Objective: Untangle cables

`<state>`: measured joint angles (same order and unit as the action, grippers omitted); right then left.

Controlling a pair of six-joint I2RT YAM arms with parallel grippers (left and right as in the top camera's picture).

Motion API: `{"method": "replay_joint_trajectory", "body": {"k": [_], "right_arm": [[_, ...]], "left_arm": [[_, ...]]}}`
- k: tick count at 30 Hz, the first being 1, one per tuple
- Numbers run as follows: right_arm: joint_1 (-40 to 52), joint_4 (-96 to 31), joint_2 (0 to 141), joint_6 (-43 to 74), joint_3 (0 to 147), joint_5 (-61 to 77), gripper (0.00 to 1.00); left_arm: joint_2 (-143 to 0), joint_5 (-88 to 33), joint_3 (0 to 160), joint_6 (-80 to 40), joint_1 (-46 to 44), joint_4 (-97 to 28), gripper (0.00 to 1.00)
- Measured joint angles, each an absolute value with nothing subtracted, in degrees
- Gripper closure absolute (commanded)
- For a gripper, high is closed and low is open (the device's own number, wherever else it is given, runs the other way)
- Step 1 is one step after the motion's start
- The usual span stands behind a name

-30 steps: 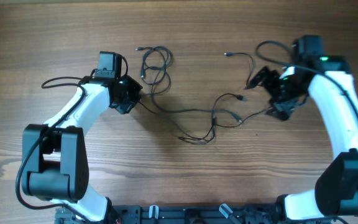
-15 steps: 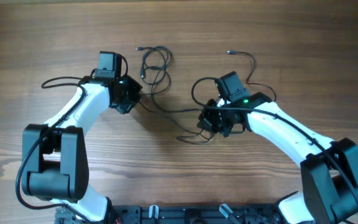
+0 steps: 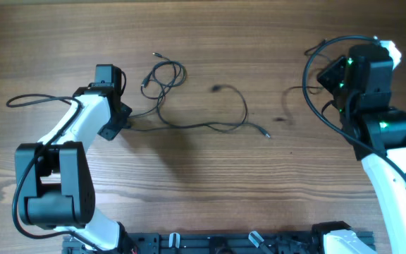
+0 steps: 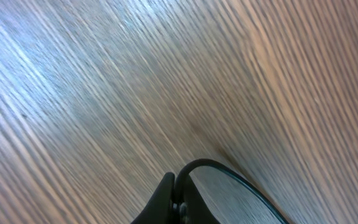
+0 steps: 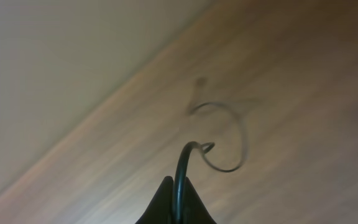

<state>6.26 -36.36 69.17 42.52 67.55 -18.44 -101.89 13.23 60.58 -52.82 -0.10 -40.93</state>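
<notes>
The cables lie as thin black strands across the wooden table. A loose bunch of loops [image 3: 163, 75] sits left of centre, and a long strand [image 3: 210, 126] runs right to a small plug [image 3: 266, 134]. My left gripper [image 3: 119, 125] is low on the table at the left end of that strand. In the left wrist view the left gripper [image 4: 178, 199] is shut on a cable [image 4: 230, 176] that arcs out to the right. My right gripper [image 3: 325, 76] is raised at the far right, shut on another cable [image 3: 306, 77] that hangs in a loop. In the right wrist view that cable [image 5: 180, 163] rises from the right gripper [image 5: 176, 200] and curls at its end.
The left arm's own thicker black wire [image 3: 35, 98] loops out over the table on the left. The arms' mounting rail [image 3: 210, 243] runs along the near edge. A pale wall [image 5: 67, 56] beyond the table's edge shows in the right wrist view.
The right arm swung from mid-table to the far right and rose, carrying one cable away. The left arm shifted left, dragging its strand. The cables now lie more spread out.
</notes>
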Motion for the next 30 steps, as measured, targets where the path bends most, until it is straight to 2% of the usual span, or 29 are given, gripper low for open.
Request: {"method": "replay_joint_trajectory", "body": {"k": [3,6,7,8,10,14,15,16,17,18,21,24,28,29,30], "right_arm": [[4.6,-41.9,70.2,46.3,67.5,-29.0,0.95],[3.5,-40.8,71.1,45.3,67.5,-23.6,0.93],[3.6,-39.2,72.0,42.4,67.5,-20.7,0.85],[3.6,-35.5,73.7,36.5,67.5,-15.7,0.84],[3.6,-31.2,76.2,27.1,67.5,-9.3,0.96],[3.6,-24.2,76.9,13.8,67.5,-2.6,0.95],[3.6,-21.9,76.9,12.0,67.5,-1.9,0.87],[3.6,-20.4,76.9,10.9,67.5,-1.7,0.74],[3.6,-18.5,76.9,10.0,67.5,-1.7,0.49],[3.6,-16.9,76.9,9.2,67.5,-1.8,0.20],[3.6,-19.3,79.4,8.5,67.8,-1.3,0.00],[3.6,-21.0,87.1,8.8,67.8,-1.0,0.00],[3.5,-16.6,100.9,8.8,67.8,-0.8,0.00],[3.5,-16.3,103.0,9.3,67.8,-1.0,0.02],[3.4,-15.7,104.4,10.1,67.8,-1.7,0.11]], "left_arm": [[-101.9,16.4,60.6,-52.8,0.8,-43.8,0.96],[-101.9,17.4,60.6,-52.8,2.3,-43.5,0.96],[-101.9,16.4,60.6,-52.8,2.4,-42.9,0.96],[-101.9,14.4,60.6,-52.8,2.4,-41.5,0.96],[-101.9,11.3,60.6,-52.8,2.1,-39.8,0.96],[-101.9,8.4,60.6,-52.8,0.5,-39.0,0.96],[-101.9,8.1,60.6,-52.8,0.2,-38.9,0.95],[-101.9,7.9,60.6,-52.8,-0.2,-38.5,0.94],[-101.9,7.8,60.6,-52.8,-0.4,-38.2,0.93],[-101.9,7.6,60.6,-52.8,-0.5,-37.6,0.93],[-101.9,7.5,60.6,-52.8,-0.6,-36.1,0.91],[-101.9,7.4,60.6,-52.8,-0.6,-35.5,0.89],[-101.9,7.4,60.6,-52.8,-0.6,-35.4,0.89],[-101.9,7.4,60.6,-52.8,-0.6,-35.4,0.89],[-101.9,7.4,60.6,-52.8,-0.6,-35.5,0.89]]}}
